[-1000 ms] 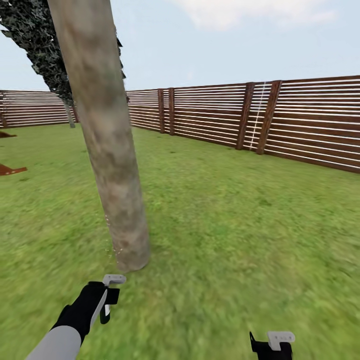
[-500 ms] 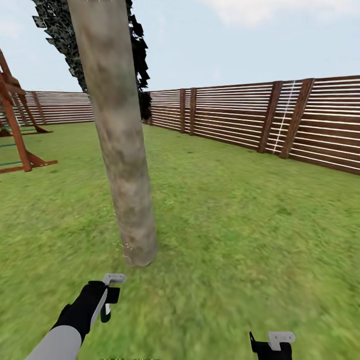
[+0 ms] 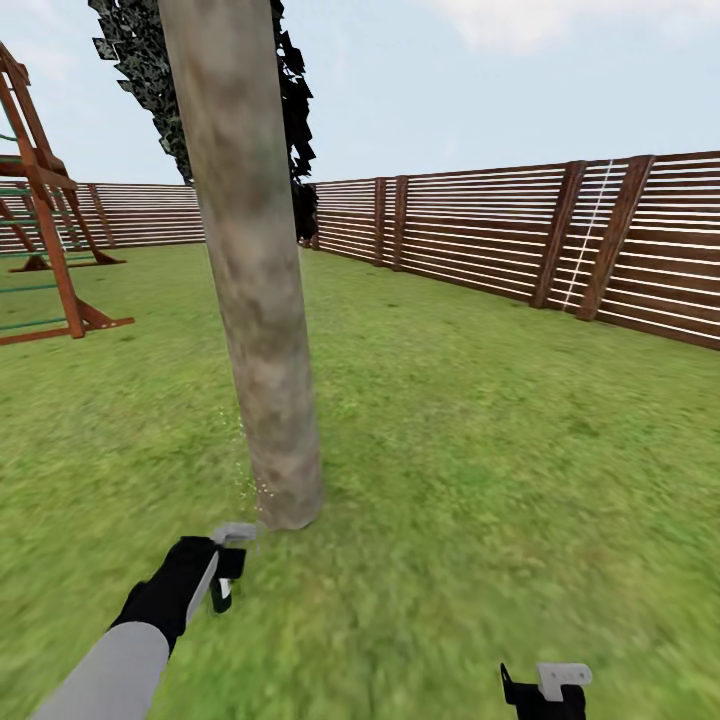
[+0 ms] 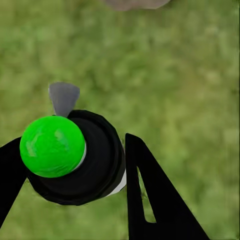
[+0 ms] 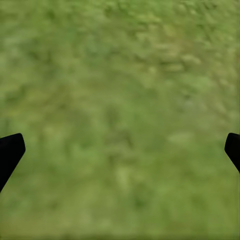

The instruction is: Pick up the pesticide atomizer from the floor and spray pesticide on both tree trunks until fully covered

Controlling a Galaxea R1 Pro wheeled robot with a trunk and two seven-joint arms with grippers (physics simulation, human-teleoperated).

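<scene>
Ahead of me, from my head, the floor (image 3: 480,450) is blurry green grass running far back to a brown fence (image 3: 480,235) of horizontal slats that rings the garden under a pale sky. A thick grey-tan mottled tree trunk (image 3: 262,300) rises just beyond my left jaws (image 3: 228,570), with a black cone-shaped tree (image 3: 290,120) behind it and a red-brown wooden play frame (image 3: 45,250) far left. My right jaws (image 3: 545,690) hang low at the near right over grass.

From my left wrist, the jaws are clamped around the pesticide atomizer (image 4: 75,155), black-bodied with a bright green top and a grey nozzle, above grass.

From my right wrist, my fingertips (image 5: 10,152) stand wide apart over bare grass.
</scene>
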